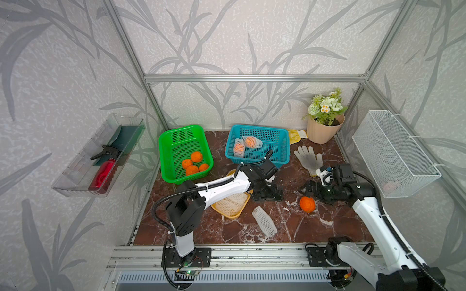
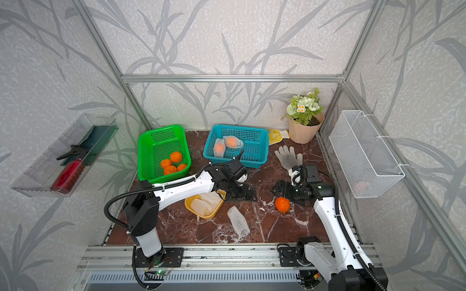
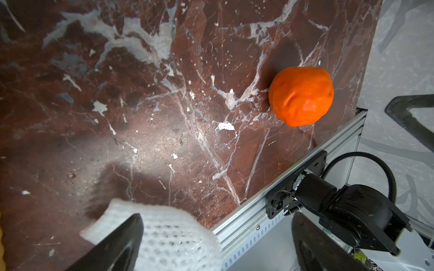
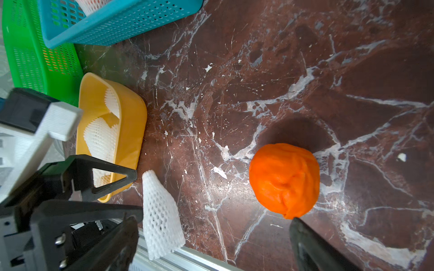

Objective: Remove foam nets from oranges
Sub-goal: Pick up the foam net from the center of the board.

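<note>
A bare orange (image 1: pixel 307 204) (image 2: pixel 282 204) rests on the marble table, seen up close in both wrist views (image 3: pixel 301 96) (image 4: pixel 284 179). My right gripper (image 1: pixel 311 192) (image 4: pixel 212 223) is open just behind it, with one fingertip (image 4: pixel 303 234) close to the fruit. An empty foam net (image 1: pixel 264 221) (image 4: pixel 160 215) is loose in the air near the front edge. My left gripper (image 1: pixel 269 196) (image 3: pixel 215 225) hangs open above the table, and the net (image 3: pixel 169 234) shows blurred beside one finger, not gripped. Two netted oranges (image 1: pixel 249 142) lie in the blue basket (image 1: pixel 277 161). Several bare oranges (image 1: pixel 194 163) sit in the green basket (image 1: pixel 176 136).
A yellow tray (image 1: pixel 232 216) holding empty nets (image 1: pixel 230 205) sits under my left arm. A white knit glove (image 1: pixel 309 157), a flower pot (image 1: pixel 324 131) and a yellow packet (image 1: pixel 295 136) are at the back right. A white wire basket (image 1: pixel 393 153) hangs on the right wall.
</note>
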Robot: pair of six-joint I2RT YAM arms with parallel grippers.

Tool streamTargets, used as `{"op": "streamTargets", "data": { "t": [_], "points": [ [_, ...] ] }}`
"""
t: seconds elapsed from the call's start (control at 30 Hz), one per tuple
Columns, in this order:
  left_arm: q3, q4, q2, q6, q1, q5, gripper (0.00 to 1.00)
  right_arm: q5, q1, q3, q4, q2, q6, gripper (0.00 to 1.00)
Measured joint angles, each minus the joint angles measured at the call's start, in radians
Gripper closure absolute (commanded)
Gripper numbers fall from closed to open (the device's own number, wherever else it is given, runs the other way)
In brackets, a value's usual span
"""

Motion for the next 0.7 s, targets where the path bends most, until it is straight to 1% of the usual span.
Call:
{"op": "streamTargets", "data": {
  "t": [0.27,0.43,0.57,0.7],
  "points": [
    [-0.051,-0.023,0.001,-0.007,-0.017,0.027,0.06,-0.029,0.0,0.0,-0.006,-0.001,-0.016,0.01],
    [-0.065,-0.081,-0.01,-0.002,-0.035,0.0,0.06,-0.072,0.0,-0.004,-0.003,-0.002,-0.017,0.01],
    [-0.069,-0.159,-0.106,0.003,-0.04,-0.043,0.06,-0.124,0.02,-0.024,0.011,-0.014,-0.013,0.01],
    [-0.086,-0.274,-0.284,-0.011,-0.057,-0.094,0.06,-0.159,0.048,-0.038,0.018,-0.027,-0.007,0.01]
  ]
}}
